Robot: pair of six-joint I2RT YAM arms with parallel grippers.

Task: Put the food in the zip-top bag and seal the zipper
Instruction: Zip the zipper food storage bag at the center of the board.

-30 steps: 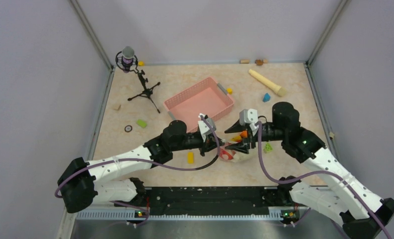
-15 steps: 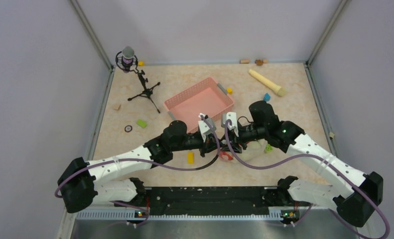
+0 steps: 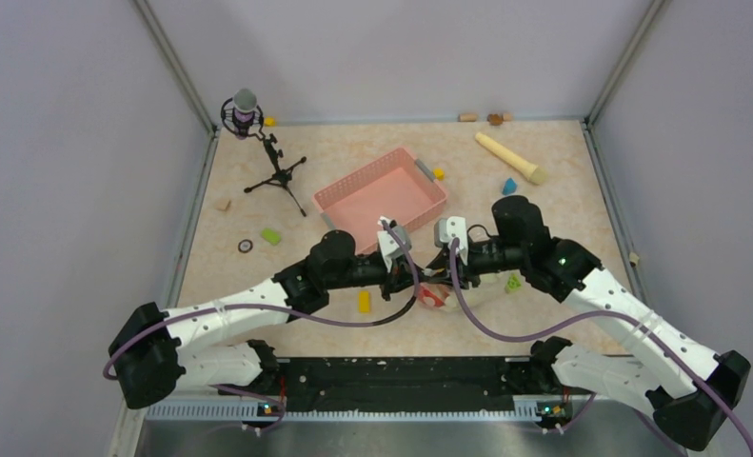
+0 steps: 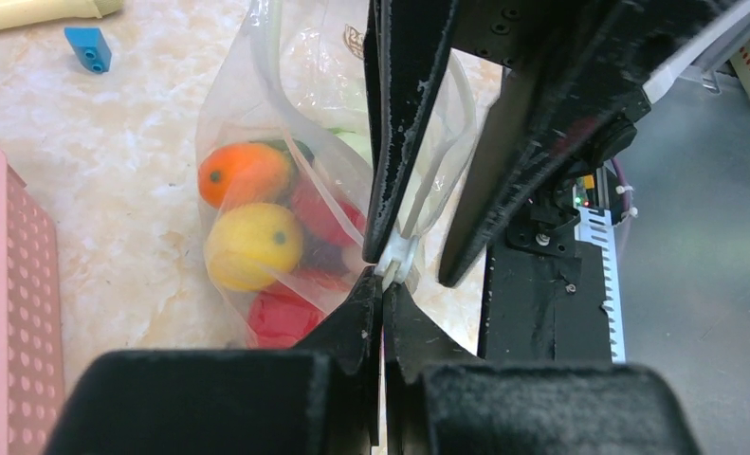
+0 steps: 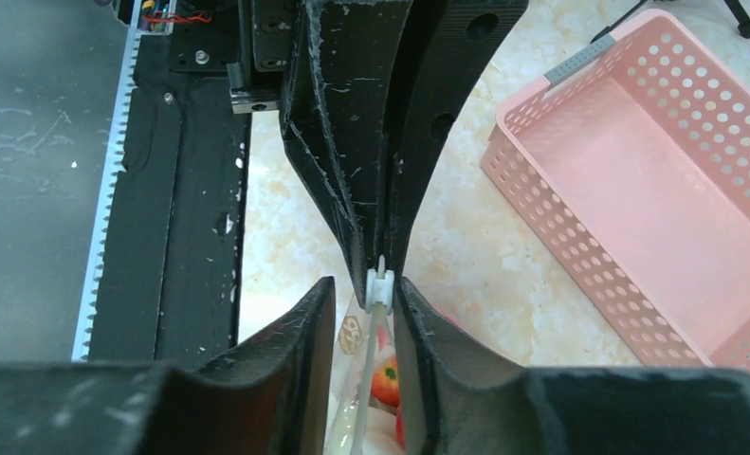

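Left claw (image 4: 382, 284) pinches the zipper (image 5: 368, 365) end; right claw (image 5: 364, 287) stands narrow astride the slider (image 5: 380, 282), not yet clamped; the bag (image 4: 247, 104), food (image 4: 252, 248) inside, sags between them, soft, slick, light; we'd grip only its stiffer strip, which runs claw to claw, mouth edge up.

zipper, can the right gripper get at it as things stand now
Likely yes: the right gripper straddles the zipper, jaws apart, the slider between them; the left gripper pinches the zip-top bag right beside it.
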